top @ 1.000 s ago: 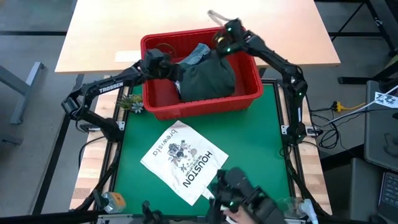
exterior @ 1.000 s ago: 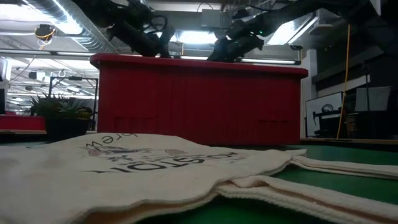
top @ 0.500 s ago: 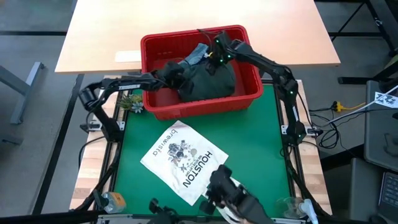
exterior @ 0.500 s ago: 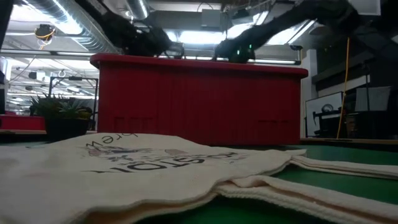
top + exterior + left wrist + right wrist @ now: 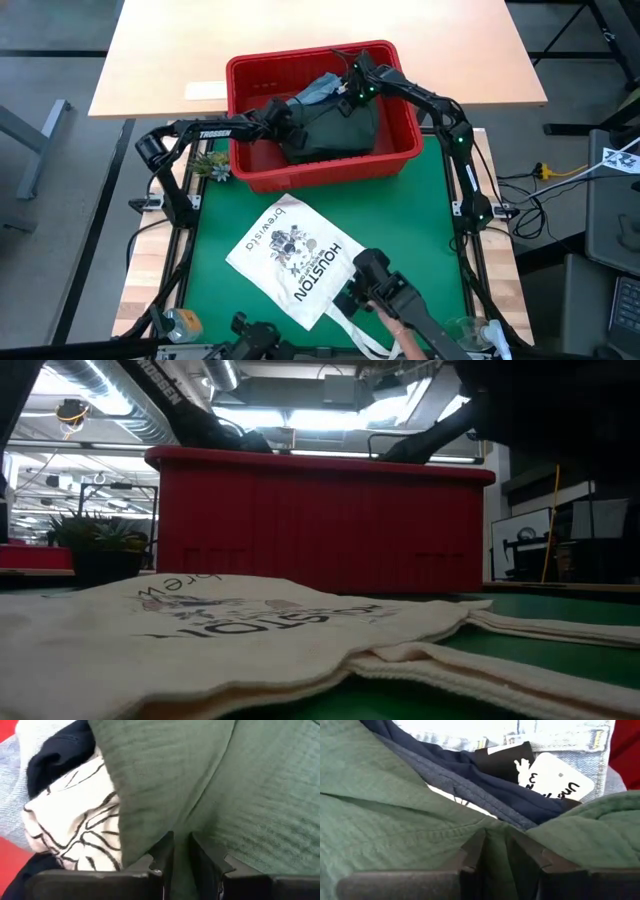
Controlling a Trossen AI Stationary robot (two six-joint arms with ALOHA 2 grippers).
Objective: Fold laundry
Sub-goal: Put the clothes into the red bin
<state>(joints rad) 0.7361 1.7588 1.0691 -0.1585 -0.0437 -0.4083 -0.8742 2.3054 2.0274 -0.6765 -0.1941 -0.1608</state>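
Note:
The laundry lies piled in a red slotted basket [image 5: 320, 168] at the far middle of the table. A dark olive green garment [image 5: 335, 128] is on top. Light blue denim [image 5: 318, 88] with a paper tag [image 5: 555, 780], a navy piece [image 5: 485, 787] and a white piece with dark leaf print [image 5: 75, 825] lie beneath and beside it. My left gripper [image 5: 181, 840] reaches into the basket from the left, shut on the green garment's left part. My right gripper [image 5: 496, 837] comes in over the far right corner, shut on its far part. My left gripper pinches a raised fold of the green garment [image 5: 180, 820] between its two fingers, coming slanting down from the table's left. The cloth around the fold rests on the pile in the basket. My right gripper pinches a bunched ridge of the green garment [image 5: 495, 822] near its far side, slanting down from the far right. The garment lies slack on the navy piece and the denim.
A white tote bag [image 5: 295, 260] printed "HOUSTON" lies flat on the green mat [image 5: 420, 220] in front of the basket. At the near edge a dark device [image 5: 375, 285] and a person's arm [image 5: 405, 335] are over its handles. A small plant [image 5: 212, 163] stands left of the basket.
Both grippers have sunk into the basket and tipped further down, still shut on the green garment. The garment, held bunched above the pile before, has come down with them and now rests on the other clothes.

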